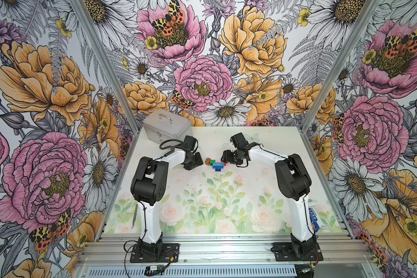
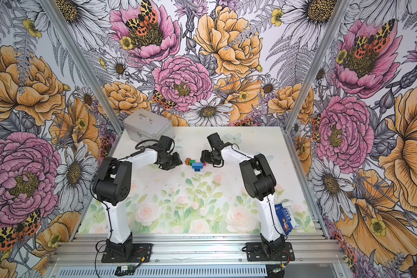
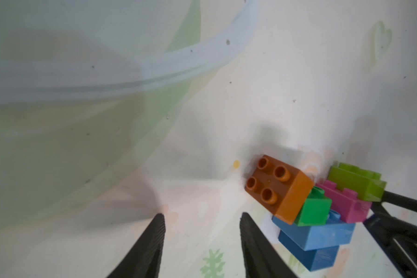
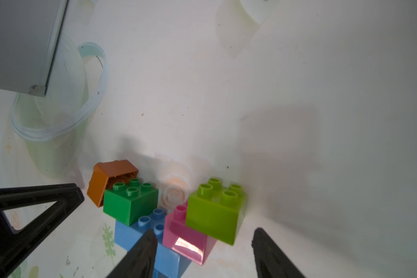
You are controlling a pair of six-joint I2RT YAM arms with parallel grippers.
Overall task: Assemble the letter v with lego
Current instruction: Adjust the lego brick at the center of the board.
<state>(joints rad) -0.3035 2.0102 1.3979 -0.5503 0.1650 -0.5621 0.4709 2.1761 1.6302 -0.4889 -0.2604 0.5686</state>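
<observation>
Letter v (image 1: pixel 216 164): likely light, stiff, slick; best taken by blue base (image 3: pixel 318 234).
Fingers: both released, left gripper (image 3: pixel 202 216) empty, right gripper (image 4: pixel 205 231) at lime brick (image 4: pixel 214 214).

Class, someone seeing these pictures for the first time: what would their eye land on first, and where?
The huge flower-and-moth walls surround everything. Mid-table, the bright brick cluster, brown, green, blue, pink and lime, lies between two sets of black jaws. A silver case stands in the far left corner.
</observation>
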